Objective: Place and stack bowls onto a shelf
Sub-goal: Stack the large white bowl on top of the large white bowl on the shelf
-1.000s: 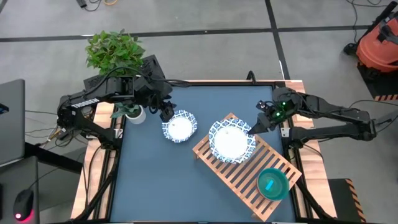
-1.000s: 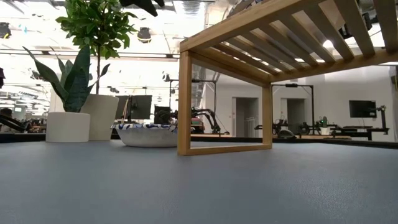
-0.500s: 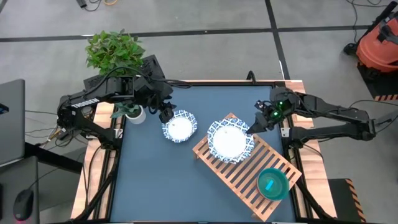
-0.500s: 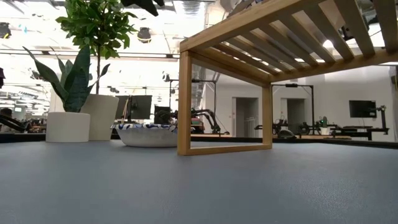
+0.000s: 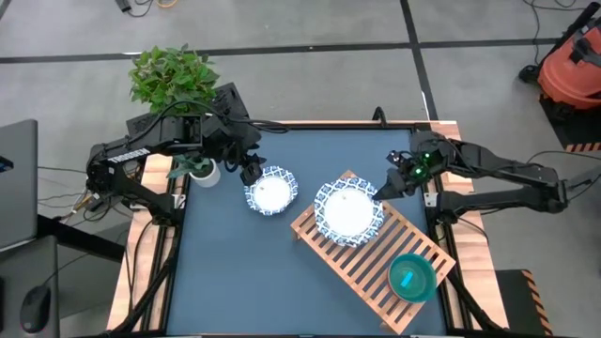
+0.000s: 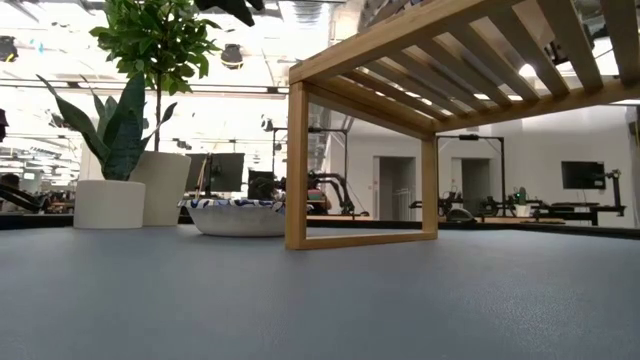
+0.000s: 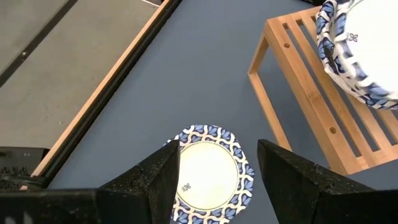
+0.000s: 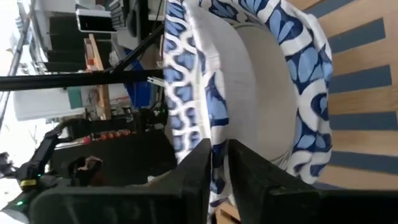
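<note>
bowl (image 5: 349, 211) shifted slightly on shelf (image 5: 376, 266), its rim pinched by right pincer (image 5: 380, 192).

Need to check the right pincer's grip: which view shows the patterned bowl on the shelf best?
Right wrist view: the patterned bowl fills it, rim pinched in the right pincer. High view shows its place on the shelf; left wrist only an edge; low none.

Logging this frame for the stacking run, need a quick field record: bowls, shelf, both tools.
shelf: wood slatted rack, angled on the table's right half
bowl on shelf: patterned bowl at the shelf's upper end
teal bowl: at the shelf's lower end
bowl on table: second patterned bowl, left of the shelf
right tool: shut on the rim of the bowl on the shelf
left tool: open, over the near rim of the bowl on the table, not gripping
plant pot: at table's left edge
</note>
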Controlling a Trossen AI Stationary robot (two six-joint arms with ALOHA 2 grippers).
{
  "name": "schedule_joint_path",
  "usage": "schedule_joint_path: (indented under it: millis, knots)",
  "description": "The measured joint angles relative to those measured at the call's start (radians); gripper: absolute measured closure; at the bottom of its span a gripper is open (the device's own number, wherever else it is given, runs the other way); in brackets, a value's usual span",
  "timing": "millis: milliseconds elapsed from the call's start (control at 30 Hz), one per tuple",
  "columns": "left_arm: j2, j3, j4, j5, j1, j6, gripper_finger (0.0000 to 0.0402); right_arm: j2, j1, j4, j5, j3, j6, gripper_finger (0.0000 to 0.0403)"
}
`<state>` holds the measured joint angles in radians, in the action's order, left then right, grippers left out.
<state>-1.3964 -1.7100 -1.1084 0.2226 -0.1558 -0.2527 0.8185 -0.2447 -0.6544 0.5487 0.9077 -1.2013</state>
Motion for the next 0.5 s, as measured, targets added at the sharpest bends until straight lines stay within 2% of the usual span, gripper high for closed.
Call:
schedule_joint_path:
  millis: [300, 500]
  knots:
    - [0.000, 0.000, 0.000, -0.013, 0.000, 0.013, 0.0203, -0.030, 0.000, -0.015, 0.002, 0.000, -0.056, 0.0256]
    - [0.000, 0.000, 0.000, -0.014, 0.000, 0.024, 0.0203, -0.030, 0.010, -0.109, 0.004, 0.000, -0.058, 0.0239]
